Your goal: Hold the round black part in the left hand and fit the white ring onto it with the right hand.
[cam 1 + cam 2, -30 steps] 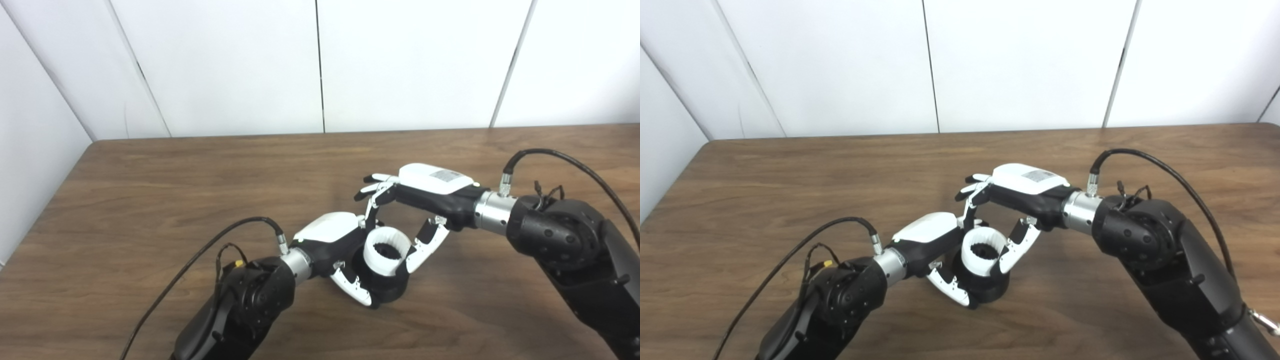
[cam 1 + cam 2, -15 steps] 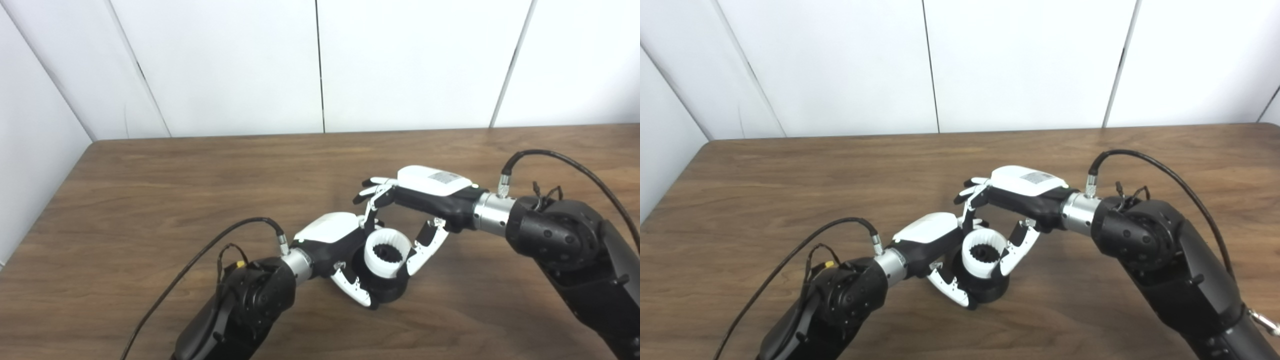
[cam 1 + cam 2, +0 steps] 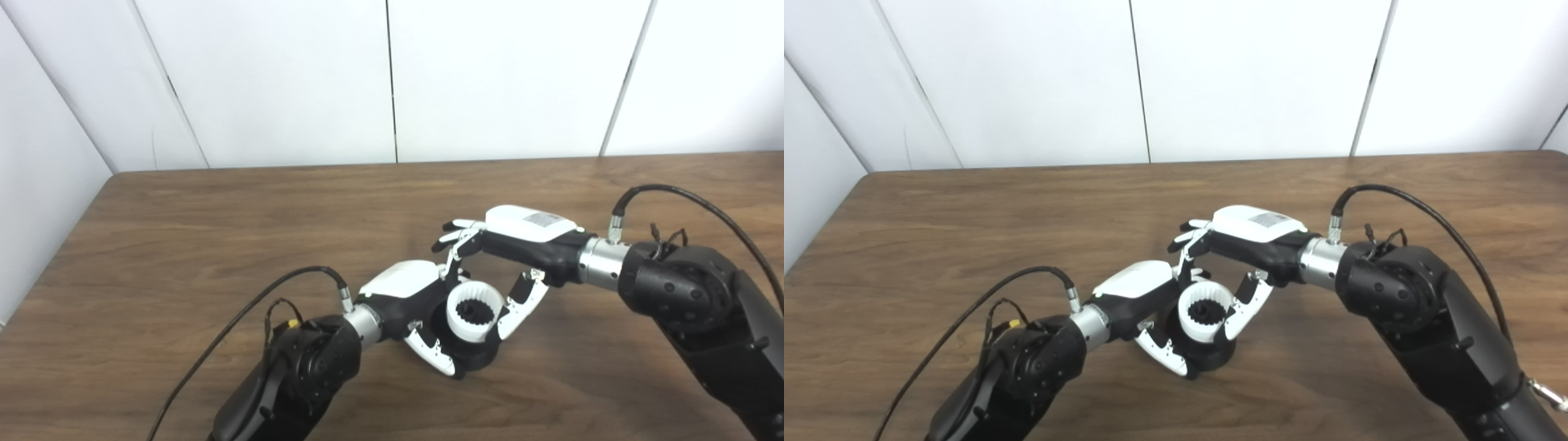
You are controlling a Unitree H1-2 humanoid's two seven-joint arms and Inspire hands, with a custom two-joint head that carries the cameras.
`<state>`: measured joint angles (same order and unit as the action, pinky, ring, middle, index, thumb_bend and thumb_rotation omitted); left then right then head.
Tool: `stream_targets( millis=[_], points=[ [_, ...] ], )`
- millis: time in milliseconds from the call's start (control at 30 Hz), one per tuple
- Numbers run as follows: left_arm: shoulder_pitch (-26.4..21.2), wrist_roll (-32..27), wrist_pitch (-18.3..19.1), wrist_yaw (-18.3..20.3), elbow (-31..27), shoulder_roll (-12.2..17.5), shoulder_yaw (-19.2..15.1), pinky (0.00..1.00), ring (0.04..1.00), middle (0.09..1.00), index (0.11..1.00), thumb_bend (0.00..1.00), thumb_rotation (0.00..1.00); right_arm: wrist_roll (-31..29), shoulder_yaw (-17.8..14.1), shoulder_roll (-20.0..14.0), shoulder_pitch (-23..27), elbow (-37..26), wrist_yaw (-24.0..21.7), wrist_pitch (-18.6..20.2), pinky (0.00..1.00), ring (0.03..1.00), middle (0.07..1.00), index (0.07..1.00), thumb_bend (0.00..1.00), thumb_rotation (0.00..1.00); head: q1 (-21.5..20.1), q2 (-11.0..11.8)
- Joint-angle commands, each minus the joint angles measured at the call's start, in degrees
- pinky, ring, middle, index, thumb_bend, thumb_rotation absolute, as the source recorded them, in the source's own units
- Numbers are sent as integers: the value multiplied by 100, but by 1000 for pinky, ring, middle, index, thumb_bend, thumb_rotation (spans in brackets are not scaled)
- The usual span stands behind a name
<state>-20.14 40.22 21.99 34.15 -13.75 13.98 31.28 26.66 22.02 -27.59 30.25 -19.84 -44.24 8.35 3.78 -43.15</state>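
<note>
Left eye view: nearest, the left hand grasps the round black part low over the wooden surface. Seated on it, the white ring is pinched by the right hand fingers; its back label is unreadable.

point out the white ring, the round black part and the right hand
white ring (image 3: 456,323), left eye view, on its near outer wall
round black part (image 3: 481,358), left eye view, on its lower body below the ring
right hand (image 3: 1255,236), right eye view, on the back of the hand
</note>
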Motion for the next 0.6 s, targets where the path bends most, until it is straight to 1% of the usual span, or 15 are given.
stream_targets(
  millis=[0,367,567],
  points=[
    [67,-68,185,283,-10,99,30,906,1000,968,839,1000,228,8,-38,-12,195,-132,46,-57,861,974,882,601,843,246,7,-12],
    [81,-60,273,340,-67,125,20,913,1000,970,829,1000,237,36,-37,8,148,-100,96,-113,861,975,883,603,836,260,33,-29],
    [103,-72,224,301,-93,131,13,905,1000,965,833,1000,242,70,-23,36,152,-90,101,-111,864,977,885,606,830,262,28,-25]
  ],
)
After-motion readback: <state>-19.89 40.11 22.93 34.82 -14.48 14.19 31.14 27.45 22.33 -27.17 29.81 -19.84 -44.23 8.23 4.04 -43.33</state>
